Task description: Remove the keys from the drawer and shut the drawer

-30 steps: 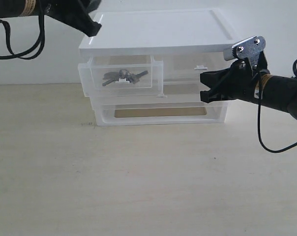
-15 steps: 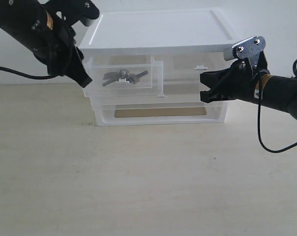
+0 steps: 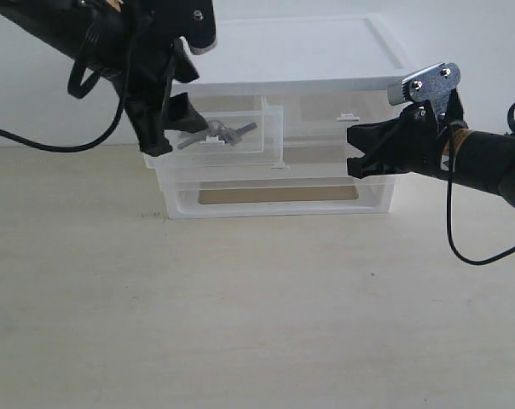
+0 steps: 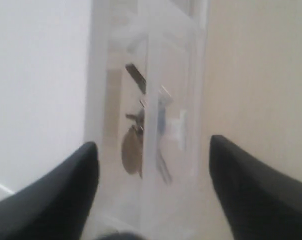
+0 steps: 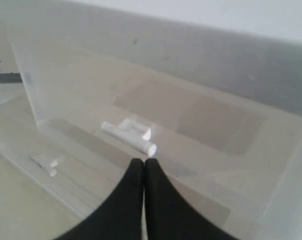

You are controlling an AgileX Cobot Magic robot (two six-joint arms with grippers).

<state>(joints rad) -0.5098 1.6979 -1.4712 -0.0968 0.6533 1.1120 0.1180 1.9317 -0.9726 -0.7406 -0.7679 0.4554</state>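
Note:
The drawer (image 3: 251, 143) stands pulled out of the unit's upper left. The keys (image 3: 232, 131) lie inside it, seen through the translucent front. My left gripper (image 3: 177, 136) hangs open at the drawer's left front corner. In the left wrist view its fingers (image 4: 86, 175) straddle the drawer's front wall (image 4: 150, 165). The keys (image 4: 132, 152) and their blue fob (image 4: 162, 120) lie just behind that wall, and the white tab handle (image 4: 181, 131) sits on its outside. My right gripper (image 3: 353, 152) is shut on nothing, its tips (image 5: 143, 164) just short of the right-hand drawer's handle (image 5: 129, 134).
The white-topped drawer unit (image 3: 283, 51) stands at the back of the pale table (image 3: 240, 324). Its full-width lower drawer (image 3: 274, 198) protrudes slightly. The right-hand upper drawer (image 3: 347, 115) is pushed in. Black cables hang from both arms.
My left arm has swung down from above the unit's left corner to the open drawer's left front, the gripper now straddling its front wall. The right arm has not moved.

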